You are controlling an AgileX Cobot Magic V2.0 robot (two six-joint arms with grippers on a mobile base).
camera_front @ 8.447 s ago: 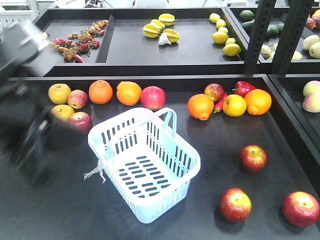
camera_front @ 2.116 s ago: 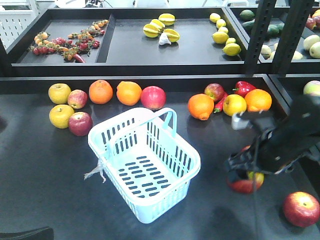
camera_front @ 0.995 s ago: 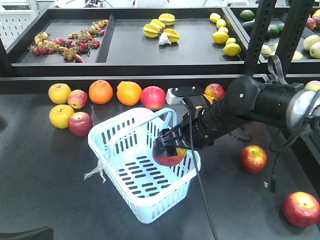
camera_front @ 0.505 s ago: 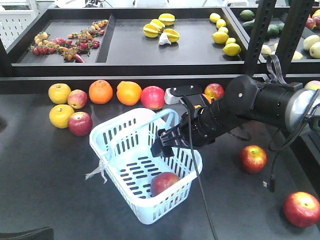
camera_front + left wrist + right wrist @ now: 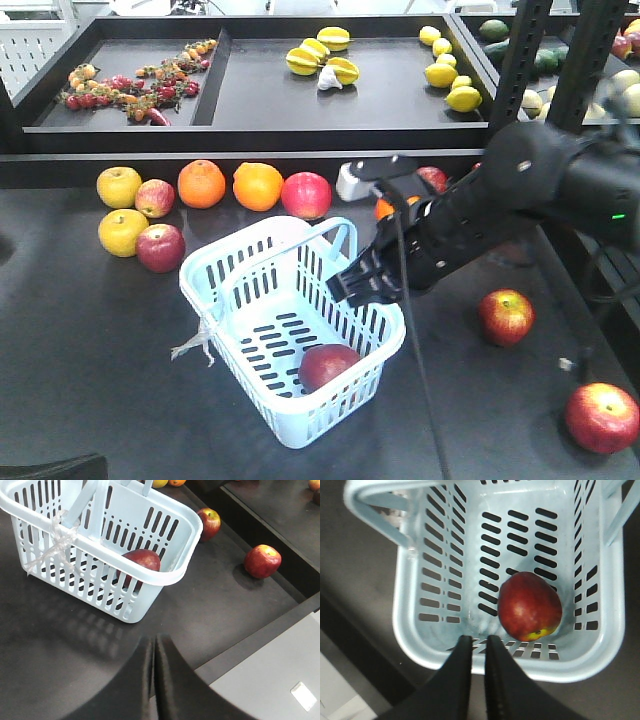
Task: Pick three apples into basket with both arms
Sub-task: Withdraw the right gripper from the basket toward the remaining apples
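- Right gripper (image 5: 479, 641): hangs over the near end of the basket (image 5: 400, 605); jaws narrow, almost together, holding nothing.
- Left gripper (image 5: 153, 642): low over the dark tabletop (image 5: 215, 605), outside the basket; jaws pressed to a slit, empty.
- Apple, 1 of 3 (image 5: 530, 605): lies on the slotted floor in a corner of the basket.
- Apples, 2 of 3 (image 5: 505, 316) and 3 of 3 (image 5: 601, 417): on the table to the right of the basket, well apart from each other.
- Step in hand, as judged: fetch apple 2. Rise clear of the rim and arched handle before swinging out; open wide; come down from above and close across the broadest part.
- Materials: apple skins glossy, round, likely to slip or roll. Basket thin pale plastic, light, liable to slide if nudged. Tabletop matte, faintly reflective.
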